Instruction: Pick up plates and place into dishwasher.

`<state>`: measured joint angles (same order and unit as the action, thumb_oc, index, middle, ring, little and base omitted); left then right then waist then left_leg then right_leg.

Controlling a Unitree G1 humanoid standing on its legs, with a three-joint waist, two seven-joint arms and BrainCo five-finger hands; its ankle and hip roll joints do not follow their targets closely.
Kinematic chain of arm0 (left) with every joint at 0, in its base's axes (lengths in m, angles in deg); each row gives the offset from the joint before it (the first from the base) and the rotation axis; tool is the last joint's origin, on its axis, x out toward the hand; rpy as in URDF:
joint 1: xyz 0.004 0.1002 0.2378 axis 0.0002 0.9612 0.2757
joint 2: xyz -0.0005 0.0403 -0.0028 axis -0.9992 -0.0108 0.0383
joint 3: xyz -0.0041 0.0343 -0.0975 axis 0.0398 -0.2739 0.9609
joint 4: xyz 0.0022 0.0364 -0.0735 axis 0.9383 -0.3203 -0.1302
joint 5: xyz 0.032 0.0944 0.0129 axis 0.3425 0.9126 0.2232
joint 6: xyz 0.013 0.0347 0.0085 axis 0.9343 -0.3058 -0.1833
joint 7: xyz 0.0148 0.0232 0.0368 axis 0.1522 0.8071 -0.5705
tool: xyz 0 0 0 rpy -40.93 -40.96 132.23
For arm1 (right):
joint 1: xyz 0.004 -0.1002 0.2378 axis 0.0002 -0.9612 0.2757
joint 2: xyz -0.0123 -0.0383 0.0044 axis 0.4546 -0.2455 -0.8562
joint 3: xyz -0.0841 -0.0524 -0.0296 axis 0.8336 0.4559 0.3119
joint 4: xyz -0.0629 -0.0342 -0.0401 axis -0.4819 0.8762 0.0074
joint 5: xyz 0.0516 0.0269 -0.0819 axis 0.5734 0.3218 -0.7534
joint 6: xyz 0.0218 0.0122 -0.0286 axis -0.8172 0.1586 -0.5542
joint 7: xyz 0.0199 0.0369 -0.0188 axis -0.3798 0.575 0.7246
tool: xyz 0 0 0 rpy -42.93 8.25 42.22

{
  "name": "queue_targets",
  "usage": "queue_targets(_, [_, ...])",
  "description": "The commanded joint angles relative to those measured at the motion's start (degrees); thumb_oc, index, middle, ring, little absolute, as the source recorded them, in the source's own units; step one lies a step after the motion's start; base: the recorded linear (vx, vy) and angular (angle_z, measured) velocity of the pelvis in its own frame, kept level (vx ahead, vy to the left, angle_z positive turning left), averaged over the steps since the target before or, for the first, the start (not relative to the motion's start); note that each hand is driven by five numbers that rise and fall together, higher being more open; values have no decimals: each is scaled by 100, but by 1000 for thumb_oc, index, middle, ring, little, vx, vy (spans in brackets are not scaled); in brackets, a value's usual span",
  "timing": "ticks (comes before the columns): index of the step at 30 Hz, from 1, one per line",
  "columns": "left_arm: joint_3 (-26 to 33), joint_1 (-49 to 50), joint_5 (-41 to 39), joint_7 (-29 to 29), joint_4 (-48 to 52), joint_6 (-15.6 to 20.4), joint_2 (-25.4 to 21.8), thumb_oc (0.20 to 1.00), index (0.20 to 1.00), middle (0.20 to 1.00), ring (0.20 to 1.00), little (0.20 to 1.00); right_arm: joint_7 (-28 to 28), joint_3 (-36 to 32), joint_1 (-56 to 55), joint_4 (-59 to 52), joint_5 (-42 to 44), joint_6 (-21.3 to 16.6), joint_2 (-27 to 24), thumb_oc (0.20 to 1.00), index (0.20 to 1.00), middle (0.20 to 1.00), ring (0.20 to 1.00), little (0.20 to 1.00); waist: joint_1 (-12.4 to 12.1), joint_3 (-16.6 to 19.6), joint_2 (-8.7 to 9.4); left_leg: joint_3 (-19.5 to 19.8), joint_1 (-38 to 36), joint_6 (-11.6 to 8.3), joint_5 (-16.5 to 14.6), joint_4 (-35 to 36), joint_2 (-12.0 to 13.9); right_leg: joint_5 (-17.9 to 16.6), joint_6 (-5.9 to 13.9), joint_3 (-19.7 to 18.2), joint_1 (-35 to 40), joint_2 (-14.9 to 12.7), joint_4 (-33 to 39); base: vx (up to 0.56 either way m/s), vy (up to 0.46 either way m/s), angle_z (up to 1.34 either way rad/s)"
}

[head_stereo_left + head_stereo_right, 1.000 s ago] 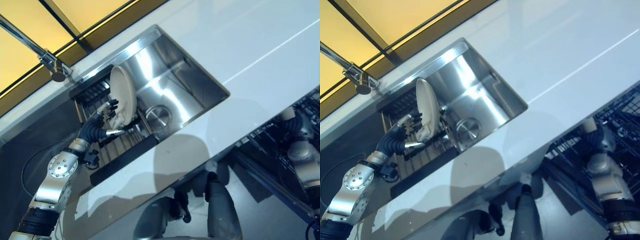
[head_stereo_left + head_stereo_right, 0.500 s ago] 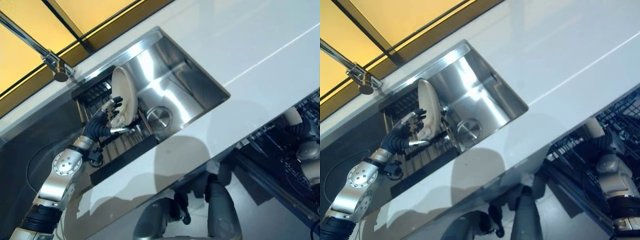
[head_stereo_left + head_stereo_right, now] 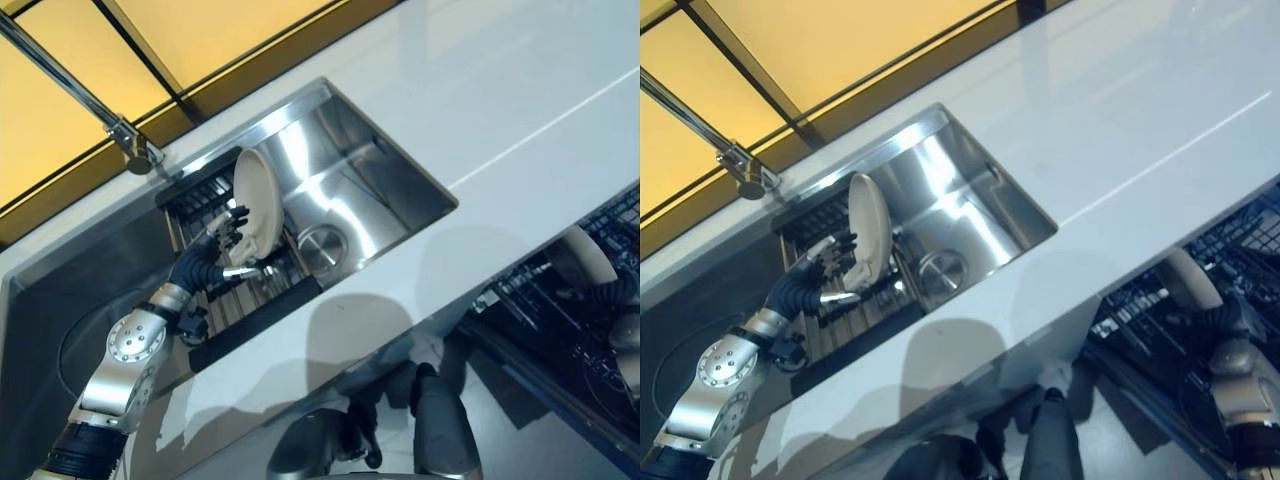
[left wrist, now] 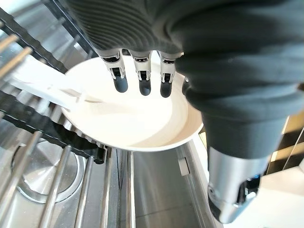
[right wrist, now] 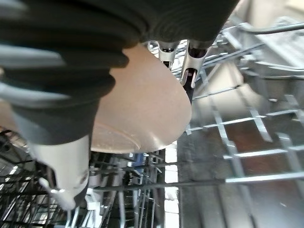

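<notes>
A cream plate (image 3: pixel 258 198) stands on edge in the drying rack (image 3: pixel 205 205) across the middle of the sink. My left hand (image 3: pixel 212 258) is against its near face, fingers (image 4: pixel 142 85) straight over the plate (image 4: pixel 133 118), thumb held apart; the hand is open. My right hand (image 3: pixel 1237 352) is down in the dishwasher rack (image 3: pixel 560 330). It is open, a beige plate (image 5: pixel 142 104) between fingers (image 5: pixel 190 71) and thumb, the plate (image 3: pixel 1190 278) tilted above the wire tines.
The steel sink basin (image 3: pixel 385 190) with its round drain (image 3: pixel 322 245) lies right of the rack. A faucet (image 3: pixel 130 152) reaches over the sink's far left. White countertop (image 3: pixel 520 90) runs along the right, with the open dishwasher below its front edge.
The camera has shifted, so the sink sits lower in the picture. The right hand's beige plate now shows more fully over the dishwasher rack. The left hand stays at the cream plate.
</notes>
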<state>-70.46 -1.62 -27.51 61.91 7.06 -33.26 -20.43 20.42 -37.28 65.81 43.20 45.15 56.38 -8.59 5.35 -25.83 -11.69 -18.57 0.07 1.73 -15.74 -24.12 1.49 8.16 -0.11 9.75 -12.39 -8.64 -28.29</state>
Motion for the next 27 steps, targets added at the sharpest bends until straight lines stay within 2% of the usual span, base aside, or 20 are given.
queue_targets(1, [572,603,87,293,556,221,51,1000,1000,1000,1000,1000,218,-121,-1093,380,-329,230,357,1000,1000,1000,1000,1000,-76,650,304,-27,691,48,336,-610,156,-440,557,30,931,-85,1164,154,-15,6])
queue_targets(6, [916,1124,252,720,651,245,265,1000,1000,1000,1000,1000,374,-463,-1799,54,-485,103,734,1000,1000,1000,1000,1000,-113,949,499,19,299,14,345,-337,160,-509,632,45,1351,-18,1479,110,-25,12])
queue_targets(14, [1349,1593,434,1234,714,176,470,1000,1000,1000,1000,1000,524,-693,-2287,-248,-638,122,1226,1000,1000,1000,1000,1000,-176,1441,783,58,-383,-83,415,310,128,-585,707,33,1931,152,1991,81,-21,3])
queue_targets(18, [1467,1624,418,1270,682,158,521,1000,1000,1000,1000,1000,395,-802,-2332,-358,-574,171,1369,1000,1000,1000,1000,1000,-169,1627,843,67,-634,-106,475,614,81,-606,711,-5,2008,225,2102,-6,33,2])
queue_targets(19, [1485,1619,417,1261,675,147,525,1000,1000,1000,1000,1000,358,-827,-2341,-394,-563,177,1388,1000,1000,1000,1000,1000,-163,1652,885,-7,-638,-76,601,685,67,-695,666,3,1968,227,2138,-67,15,-1])
queue_targets(27, [1623,1622,317,1194,592,163,557,1000,1000,1000,1000,1000,220,-1163,-2424,-847,-735,81,1466,1000,1000,1000,1000,1000,-79,1839,985,46,-911,-64,581,1047,-33,-691,672,-88,1937,325,2209,-23,41,-2])
